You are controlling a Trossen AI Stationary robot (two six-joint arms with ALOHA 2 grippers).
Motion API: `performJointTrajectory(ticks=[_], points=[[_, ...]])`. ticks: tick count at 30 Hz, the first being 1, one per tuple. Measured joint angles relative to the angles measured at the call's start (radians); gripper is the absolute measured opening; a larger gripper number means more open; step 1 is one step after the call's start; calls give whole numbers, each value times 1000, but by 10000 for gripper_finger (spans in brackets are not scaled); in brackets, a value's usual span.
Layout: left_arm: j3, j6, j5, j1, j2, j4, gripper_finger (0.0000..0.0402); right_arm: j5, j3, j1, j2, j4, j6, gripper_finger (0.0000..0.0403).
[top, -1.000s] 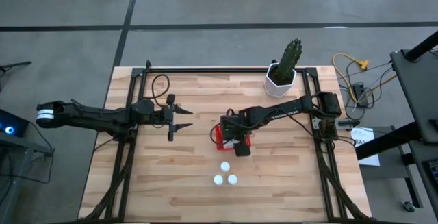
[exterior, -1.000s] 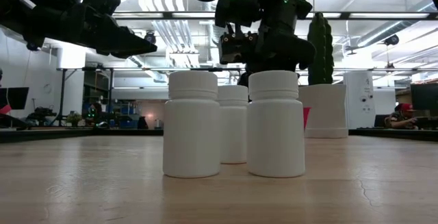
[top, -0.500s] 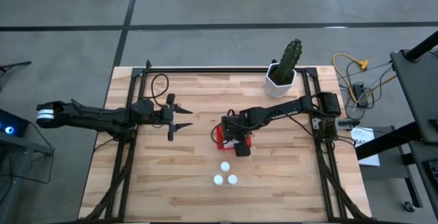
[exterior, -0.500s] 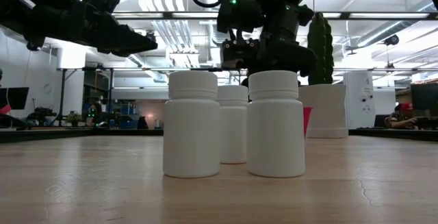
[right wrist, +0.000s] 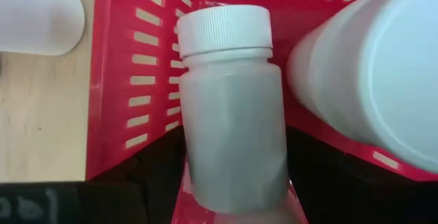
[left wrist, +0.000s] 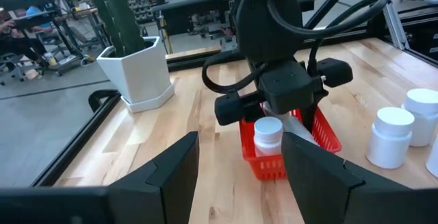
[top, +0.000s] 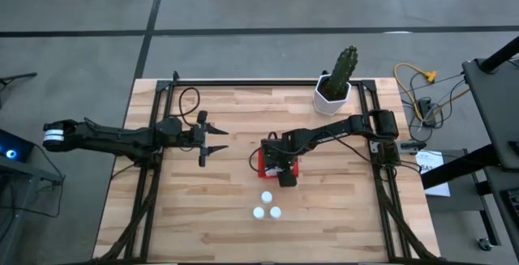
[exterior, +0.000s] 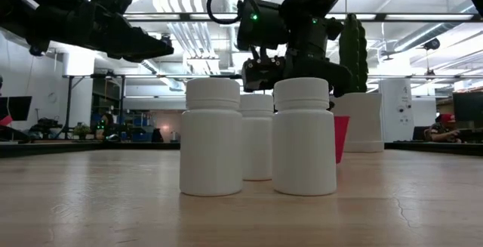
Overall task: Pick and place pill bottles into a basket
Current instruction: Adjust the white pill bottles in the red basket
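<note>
On the near part of the table (top: 186, 216), three bottles (top: 267, 207) stand upright in a tight cluster at about 6 o'clock from the basket (top: 261, 162), apart from it. In the low view they fill the foreground: two in front side by side, about half a bottle's width apart, and a third (exterior: 256, 136) just behind, between them.

Farther in, near the table's middle, sits the red basket. The right pincer (top: 284, 172) hangs directly over it, its arm reaching in from 3 o'clock. The right wrist view looks down onto a bottle (right wrist: 229, 107) lying tilted inside the basket, cap toward the slotted red wall (right wrist: 147, 80), with the dark fingers on either side of its body; whether they press on it or stand clear cannot be told. Beside it a second bottle (right wrist: 373, 73) looms large in the basket. The left wrist view shows a bottle (left wrist: 268, 136) upright in the basket beneath the right pincer.

At 9 o'clock from the basket, well apart, the left pincer (top: 212, 139) hovers above bare table with its fingers spread apart, holding nothing.

At the far edge, toward 1 o'clock from the basket, a cactus (top: 344, 69) stands in a white pot (top: 331, 100).
</note>
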Motion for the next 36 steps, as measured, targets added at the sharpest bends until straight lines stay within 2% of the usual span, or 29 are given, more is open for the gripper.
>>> performJointTrajectory(ticks=[7, 15, 22, 36], points=[[0, 0, 0, 0, 0, 2, 191, -1, -1, -1, -4, -4, -10, 209], [0, 0, 0, 0, -1, 2, 191, -1, -1, -1, -4, -5, -23, 166], [0, 0, 0, 0, -1, 2, 191, -1, 11, -1, -3, -33, -26, 173], [0, -1, 0, 0, -2, 2, 191, 7, 78, 0, -1, -87, -59, 160]])
